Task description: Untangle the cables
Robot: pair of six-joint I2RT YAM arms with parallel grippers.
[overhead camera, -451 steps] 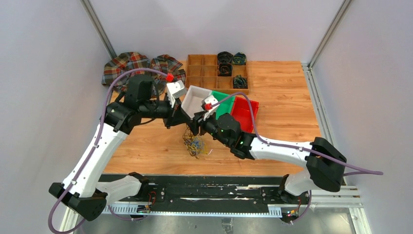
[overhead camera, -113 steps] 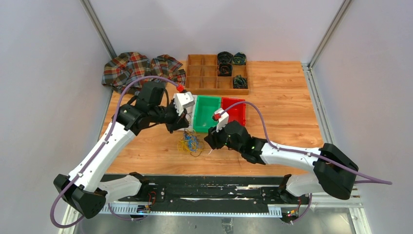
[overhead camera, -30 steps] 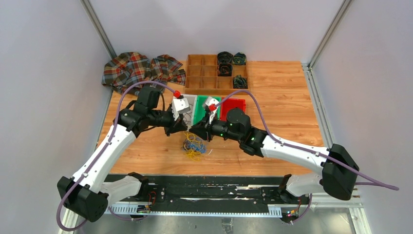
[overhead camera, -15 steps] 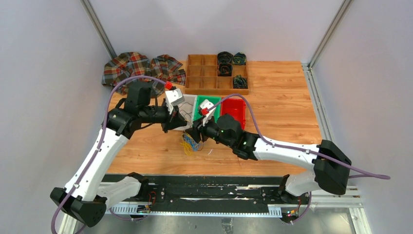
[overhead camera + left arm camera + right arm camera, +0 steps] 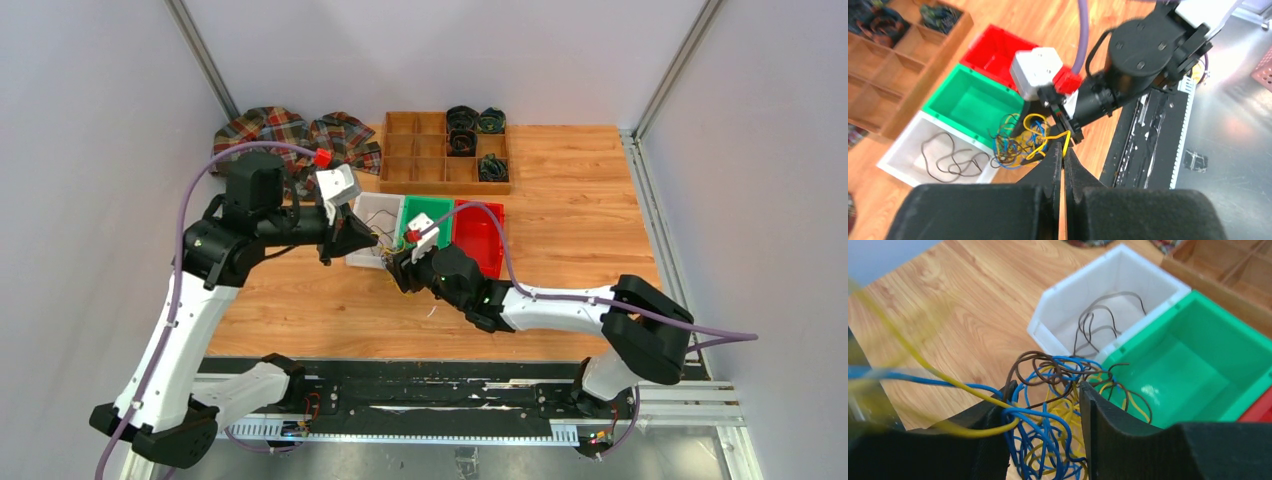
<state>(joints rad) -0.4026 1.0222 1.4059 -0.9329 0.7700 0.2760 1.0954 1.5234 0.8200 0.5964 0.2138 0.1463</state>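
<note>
Two grippers, one clump of cables [image 5: 398, 278], mid-frame in the overhead view, just in front of the bins.

Counted: three bins in a row, white bin [image 5: 372, 206], green bin [image 5: 426, 206] and red bin [image 5: 482, 240]; one dark cord [image 5: 1104, 315] lying alone in the white one; one tangle of yellow, blue and brown loops [image 5: 1053, 410]. The left gripper [image 5: 1064, 150] is clenched on a single yellow strand [image 5: 1050, 136] that runs back into the tangle. The right gripper [image 5: 1047, 388] has its jaws apart, with the clump gripped between them. The likely risk: with the right gripper holding the tangle, a pull on the yellow strand would cinch a knot tighter instead of freeing one cable.
</note>
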